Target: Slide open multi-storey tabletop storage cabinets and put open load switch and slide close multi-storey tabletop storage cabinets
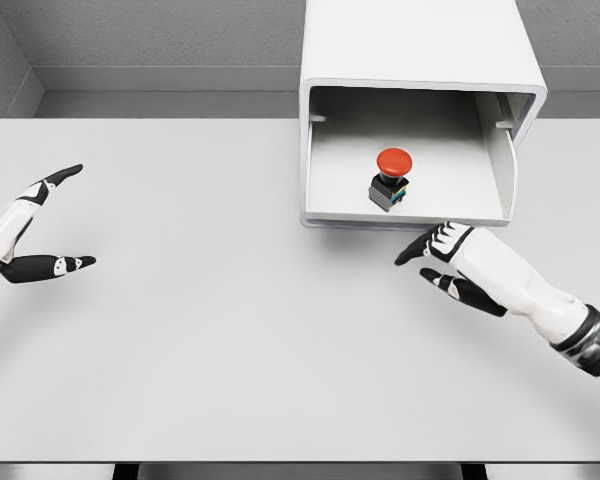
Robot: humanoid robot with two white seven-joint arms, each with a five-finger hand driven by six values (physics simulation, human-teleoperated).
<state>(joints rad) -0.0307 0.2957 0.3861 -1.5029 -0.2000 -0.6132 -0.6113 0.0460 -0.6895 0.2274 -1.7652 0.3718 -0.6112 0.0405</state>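
- We view from above a pale grey table (230, 330), bounded at the far side by a grey textured wall.
- A white storage cabinet (415, 45) stands on the far right part of the table; its top surface faces us and its body has rounded corners.
- We see its drawer (400, 215) pulled out toward the robot, so that the floor and the inner walls of the tray are exposed; the front lip of the drawer lies just beyond the right hand.
- The load switch (391, 178), a small dark block topped by a round red button, with a trace of blue and green at its side, sits upright on the drawer floor, near the middle of the tray and slightly toward its front.
- The right hand (448, 262) enters from the lower right on a white forearm; its fingers are extended and loosely spread, pointing left, and it holds nothing. We place its fingertips just in front of the drawer lip; whether they touch it we cannot tell.
- The left hand (32, 232) shows at the left edge, well apart from the cabinet; the finger and thumb we see are spread wide apart, with nothing between them.
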